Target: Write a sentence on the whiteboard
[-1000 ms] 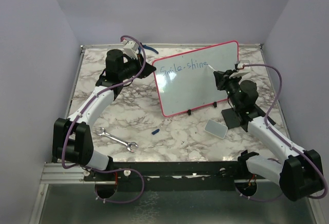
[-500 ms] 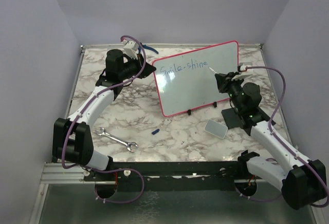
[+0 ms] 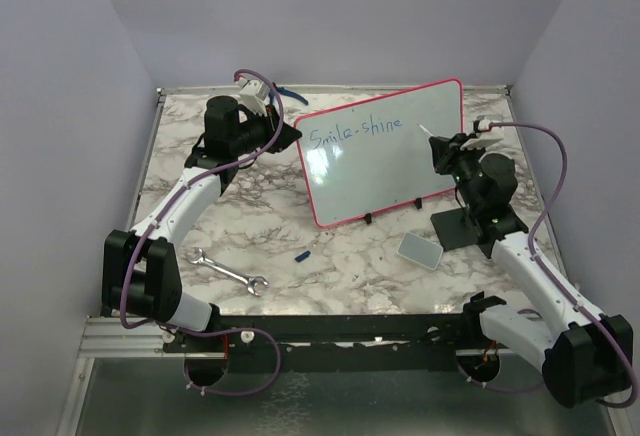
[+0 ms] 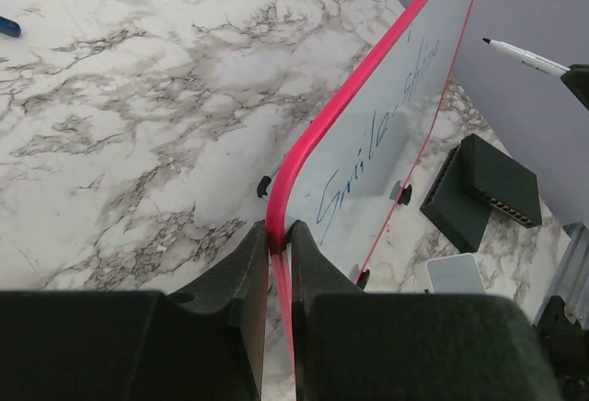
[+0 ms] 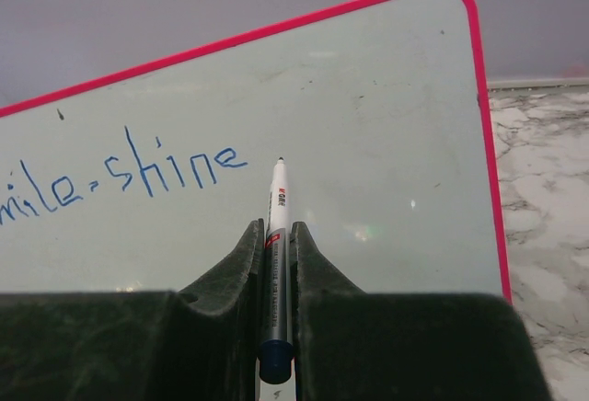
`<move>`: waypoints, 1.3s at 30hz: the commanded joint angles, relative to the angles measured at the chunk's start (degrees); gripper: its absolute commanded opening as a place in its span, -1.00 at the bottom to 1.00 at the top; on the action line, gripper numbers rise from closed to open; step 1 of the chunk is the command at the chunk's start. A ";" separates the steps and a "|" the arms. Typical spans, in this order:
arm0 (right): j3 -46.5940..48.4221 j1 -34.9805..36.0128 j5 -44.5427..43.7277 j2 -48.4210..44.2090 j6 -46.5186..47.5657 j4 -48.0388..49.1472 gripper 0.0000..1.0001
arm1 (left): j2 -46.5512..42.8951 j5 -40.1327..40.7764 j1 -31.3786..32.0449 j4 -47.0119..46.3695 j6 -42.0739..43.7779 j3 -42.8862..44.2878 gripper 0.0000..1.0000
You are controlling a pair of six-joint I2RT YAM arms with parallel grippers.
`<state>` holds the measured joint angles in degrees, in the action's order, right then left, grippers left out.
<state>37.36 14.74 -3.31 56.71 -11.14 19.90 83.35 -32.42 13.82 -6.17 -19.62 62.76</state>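
Observation:
The whiteboard [image 3: 385, 161] stands tilted on small black feet at mid-table, red-framed. The sentence [image 3: 355, 133] on it reads "Smile-shine" in blue along the top. My left gripper [image 3: 288, 132] is shut on the board's left frame edge [image 4: 279, 226], one finger on each side. My right gripper [image 5: 277, 228] is shut on a white marker [image 5: 277, 200] with a dark blue end. Its tip points at the bare board [image 5: 386, 116] just right of "shine" [image 5: 175, 169]. In the left wrist view the marker [image 4: 525, 55] hangs slightly off the board face [image 4: 386, 153].
A wrench [image 3: 230, 273] and a small blue cap [image 3: 303, 255] lie on the marble table in front of the board. A grey pad [image 3: 420, 250] and a black block [image 3: 460, 228] sit under my right arm. A blue object [image 3: 290, 91] lies behind the left gripper.
My right gripper has moved right, carrying the marker from the end of "shine" out to the bare board. The left gripper and the board have not moved.

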 commanded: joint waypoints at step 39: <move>2.07 -6.04 12.41 2.98 0.62 3.96 -0.99 | -1.54 1.75 -0.69 2.48 2.63 0.08 -0.96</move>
<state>37.34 8.86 7.35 58.30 -10.87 21.06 83.35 -31.92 13.56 -5.02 -18.98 62.76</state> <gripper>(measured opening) 0.114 0.132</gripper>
